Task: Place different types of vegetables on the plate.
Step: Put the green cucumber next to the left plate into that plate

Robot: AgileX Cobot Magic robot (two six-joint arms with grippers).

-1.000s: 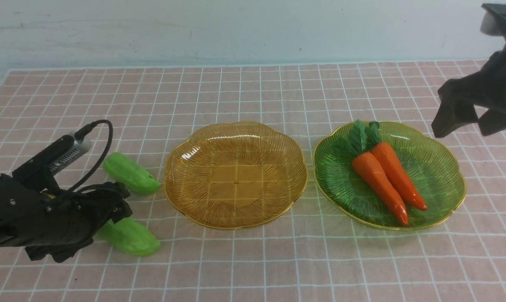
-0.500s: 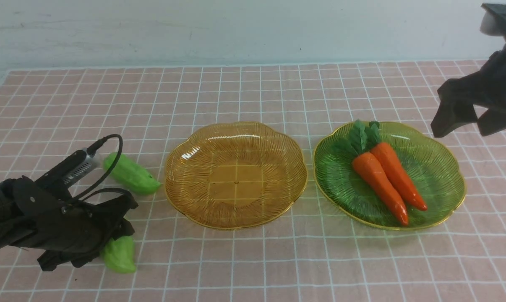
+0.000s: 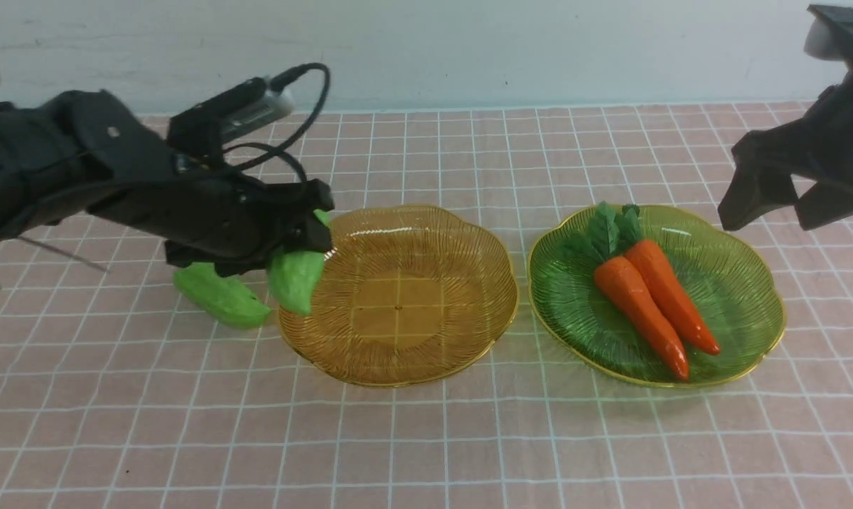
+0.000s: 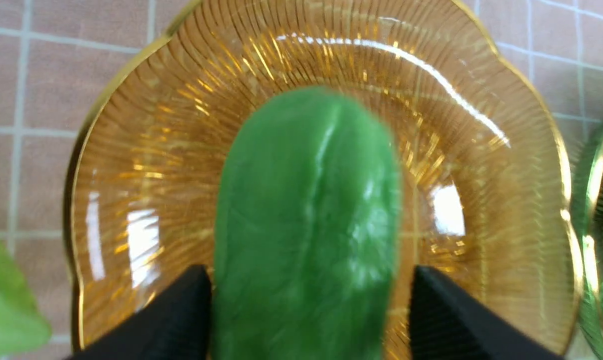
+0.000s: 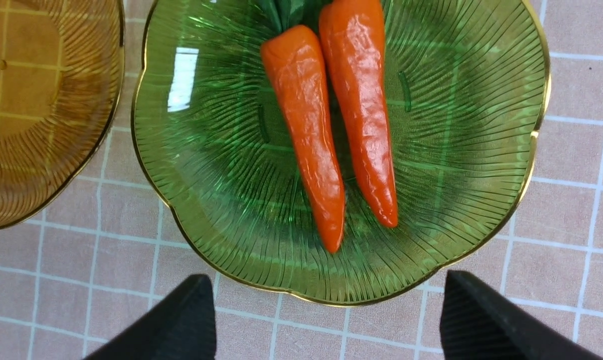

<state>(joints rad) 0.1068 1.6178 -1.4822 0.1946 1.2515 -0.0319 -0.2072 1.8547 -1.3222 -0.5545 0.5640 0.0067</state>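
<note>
Two toy carrots (image 3: 646,304) lie together in the green plate (image 3: 745,339), right; left hand (image 3: 312,230) clamped on one toy cucumber (image 3: 296,283) above the amber plate (image 3: 426,353)'s left rim, probably clear of it; other cucumber (image 3: 218,300) on the table (image 3: 426,452), left; right hand (image 3: 773,212) apart, empty; roughly half done.

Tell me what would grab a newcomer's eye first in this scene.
The black left gripper holds a stubby bright-green toy cucumber in the air over the left rim of the ribbed amber glass plate at the centre. To the right, two glossy orange toy carrots with dark leafy tops lie side by side in the ribbed green glass plate. The open right gripper hovers by its far right rim.
</note>
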